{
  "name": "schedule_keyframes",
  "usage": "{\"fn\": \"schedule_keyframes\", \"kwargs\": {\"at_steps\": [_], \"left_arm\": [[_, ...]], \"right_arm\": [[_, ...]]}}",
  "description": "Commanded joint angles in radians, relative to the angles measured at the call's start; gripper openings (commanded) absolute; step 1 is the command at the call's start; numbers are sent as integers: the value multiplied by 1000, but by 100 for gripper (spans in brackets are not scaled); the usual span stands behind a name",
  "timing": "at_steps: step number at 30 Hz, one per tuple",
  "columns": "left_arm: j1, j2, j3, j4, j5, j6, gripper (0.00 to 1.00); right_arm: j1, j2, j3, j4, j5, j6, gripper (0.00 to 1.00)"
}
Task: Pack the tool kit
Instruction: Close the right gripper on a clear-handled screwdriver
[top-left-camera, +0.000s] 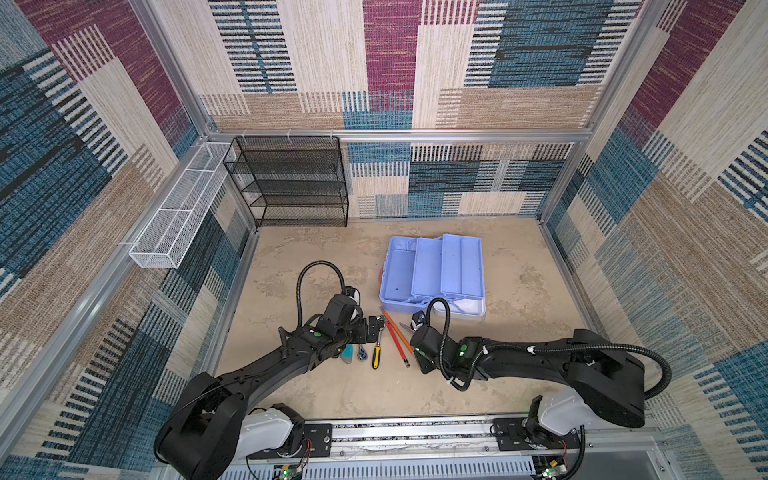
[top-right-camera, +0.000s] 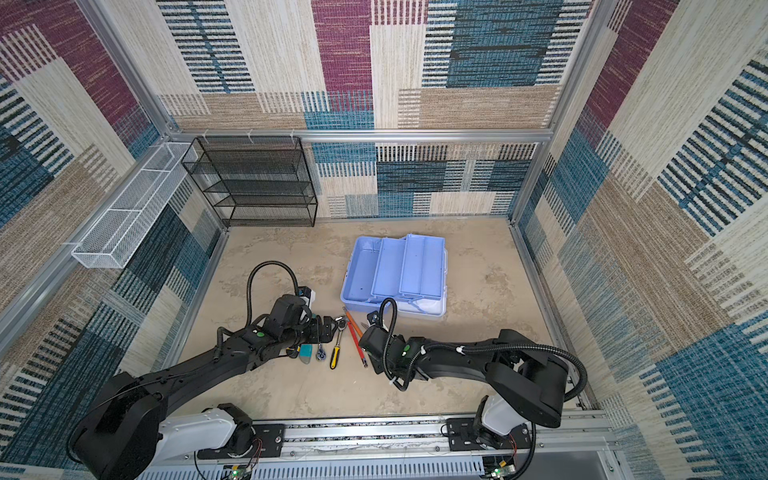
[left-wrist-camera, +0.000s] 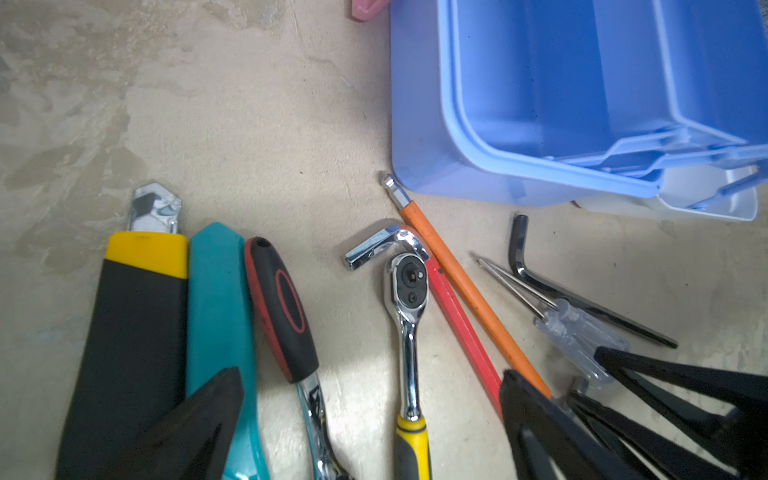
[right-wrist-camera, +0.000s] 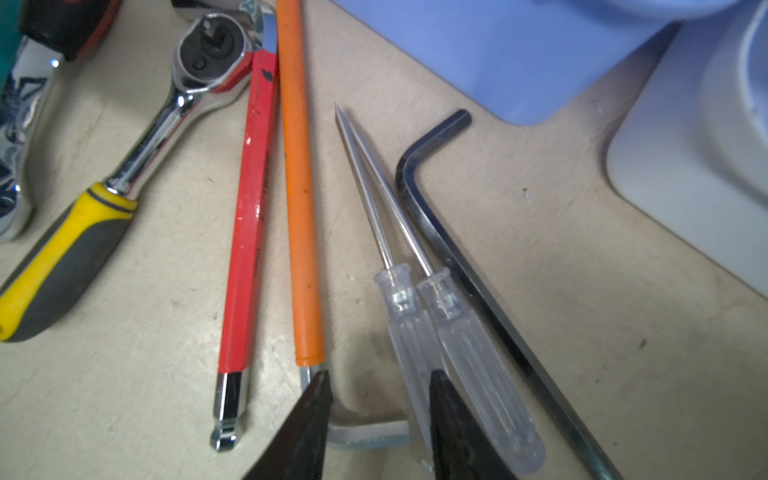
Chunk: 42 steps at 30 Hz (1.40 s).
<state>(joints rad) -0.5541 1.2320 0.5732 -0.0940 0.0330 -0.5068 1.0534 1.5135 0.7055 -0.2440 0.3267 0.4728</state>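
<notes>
while the tool kit (top-left-camera: 401, 266) lies open near the middle of the bench (top-left-camera: 311, 390), somewhat toward its far edge, blue trays folded out, loose tools lie in a row between it and the front edge; the left gripper (left-wrist-camera: 371, 371) hangs over the row with jaws spread wide, gripping nothing, a yellow-and-black knife (left-wrist-camera: 137, 311) and a teal tool (left-wrist-camera: 216, 299) under one finger; the right gripper (right-wrist-camera: 379, 374) sits low, jaws part-way apart astride a clear screwdriver (right-wrist-camera: 409, 332), a gap showing on one side; a second clear screwdriver (right-wrist-camera: 469, 345) touches the first; a black hex key (right-wrist-camera: 457, 257) lies just beside them.
</notes>
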Motion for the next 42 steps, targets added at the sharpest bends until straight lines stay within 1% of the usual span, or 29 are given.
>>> {"fn": "schedule_keyframes", "kwargs": {"at_steps": [1,7,11,19,25,31,33,39,42], "left_arm": [[2,5,-3,37,12,-23,100],[2,19,-1,45,26,-25,99],[2,21,-1,48,30,-26,100],[2,13,-1,39,33,-24,99],[2,0,-13,42,30,-31,99],[2,-5,-14,37,28,-32,100],[2,-6,-15,37,29,-32,100],[2,-11,-17,36,27,-33,99],[2,-10,-16,37,27,-32,99]], "right_arm": [[-4,1,4,-37,18,-5,43],[-35,10,7,-61,1,-20,44],[-37,7,5,-54,-18,-29,44],[-36,34,0,-38,-56,-66,38],[-41,49,15,-31,-64,-106,36],[-45,69,27,-10,-80,-151,30],[-48,70,28,-5,-81,-159,29],[-58,67,29,12,-100,-176,23],[-58,61,26,42,-124,-200,20]]}}
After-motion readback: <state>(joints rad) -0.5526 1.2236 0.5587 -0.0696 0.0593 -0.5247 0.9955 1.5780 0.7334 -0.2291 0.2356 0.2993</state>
